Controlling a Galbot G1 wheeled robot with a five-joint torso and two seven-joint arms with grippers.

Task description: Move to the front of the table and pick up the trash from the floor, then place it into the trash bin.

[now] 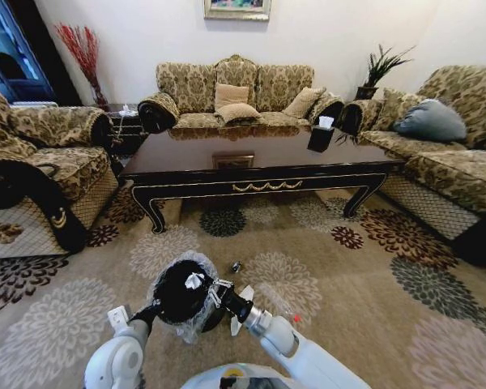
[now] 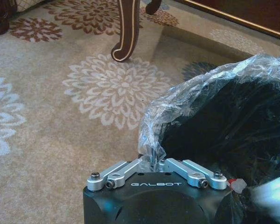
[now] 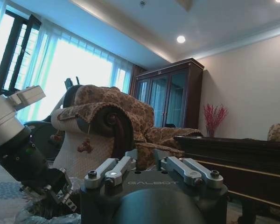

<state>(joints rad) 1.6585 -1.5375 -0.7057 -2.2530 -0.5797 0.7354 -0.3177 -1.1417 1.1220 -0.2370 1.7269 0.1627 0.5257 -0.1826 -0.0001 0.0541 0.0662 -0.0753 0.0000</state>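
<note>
A small black trash bin [image 1: 182,293] with a clear liner bag [image 2: 186,100] stands on the flower-patterned carpet [image 1: 324,284], in front of the dark coffee table [image 1: 259,162]; a white tissue [image 1: 194,281] lies inside it; the left gripper [image 2: 154,163] sits at the bin's rim, fingers clenched on a fold of the liner; the right gripper [image 1: 219,292] hovers over the bin's far edge (its fingers are slightly parted); a small dark scrap [image 1: 236,266] lies on the carpet just beyond.
</note>
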